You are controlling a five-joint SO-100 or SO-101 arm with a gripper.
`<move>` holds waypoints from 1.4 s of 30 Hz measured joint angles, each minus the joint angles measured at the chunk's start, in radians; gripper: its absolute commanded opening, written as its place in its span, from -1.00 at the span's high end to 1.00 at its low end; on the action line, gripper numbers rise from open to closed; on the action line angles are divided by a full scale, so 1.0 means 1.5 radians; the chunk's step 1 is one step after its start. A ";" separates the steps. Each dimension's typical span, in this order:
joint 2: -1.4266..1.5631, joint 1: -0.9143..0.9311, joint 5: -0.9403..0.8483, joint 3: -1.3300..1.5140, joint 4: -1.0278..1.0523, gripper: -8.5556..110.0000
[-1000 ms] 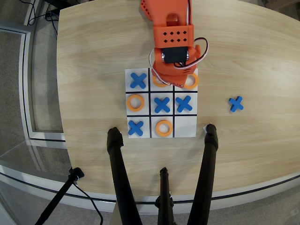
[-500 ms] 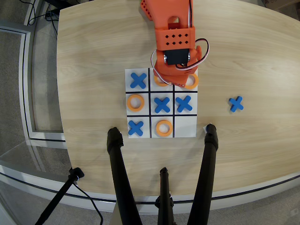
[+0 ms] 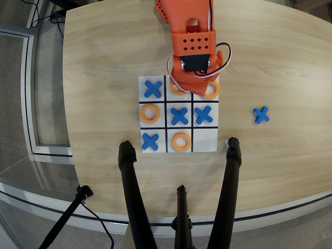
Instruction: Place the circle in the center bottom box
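The orange arm reaches down from the top edge of the overhead view, and its gripper (image 3: 191, 89) hangs over the top row of the white 3x3 grid (image 3: 205, 141). That row is the one nearest the robot's base. Its middle cell, the center top box (image 3: 173, 79), holds an orange circle (image 3: 177, 92), and only the circle's lower left arc peeks out from under the gripper. The arm's body hides the fingers, so I cannot tell whether they are open or shut.
Other orange rings lie in the top right cell (image 3: 211, 91), the left middle cell (image 3: 150, 113) and the lowest row's middle cell (image 3: 181, 141). Blue X pieces fill several cells, and one (image 3: 261, 114) lies off the grid to the right. Black tripod legs (image 3: 130, 192) cross the lower table.
The arm sank slightly a second ago and has stayed still since. No pieces on the grid moved.
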 measured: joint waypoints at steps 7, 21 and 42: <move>0.001 0.008 -0.012 0.009 -0.013 0.86; -0.001 0.016 -0.035 0.015 -0.028 0.75; 0.101 0.030 -0.050 -0.277 0.290 0.63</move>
